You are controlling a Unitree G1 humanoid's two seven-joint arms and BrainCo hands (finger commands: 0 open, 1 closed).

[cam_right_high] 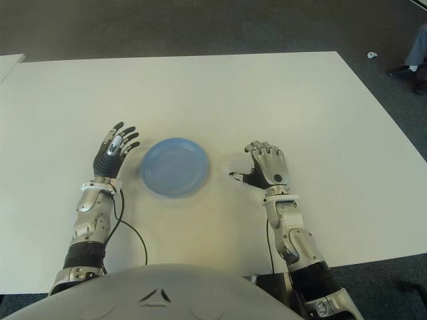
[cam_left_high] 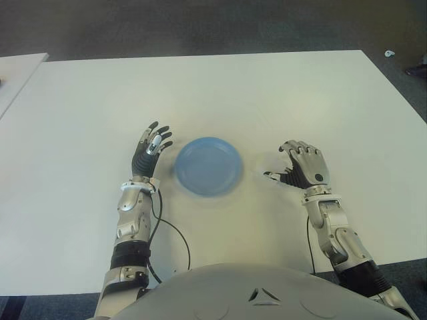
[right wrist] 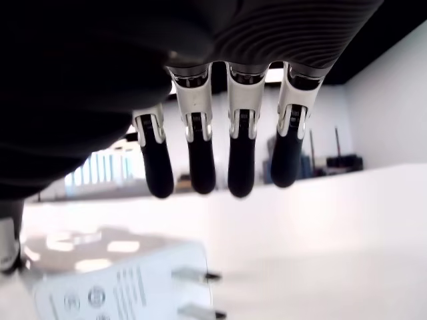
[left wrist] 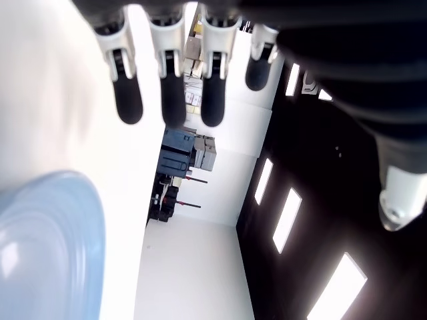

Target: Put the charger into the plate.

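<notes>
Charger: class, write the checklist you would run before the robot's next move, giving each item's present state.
1. Charger located: ok, it shows with its prongs out below the right robot hand in the right wrist view.
2. Charger grasped: not ok, the fingers hang open above it.
3. Charger's spot in the eye views: cannot tell.
4. Plate free to receive: ok, nothing in it.
5. Left robot hand off the plate: ok, it is open on the plate's left side.

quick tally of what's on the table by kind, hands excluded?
Blue plate: 1
White charger, seen only in the right wrist view, lying on the table under the right robot hand: 1
Total: 2
</notes>
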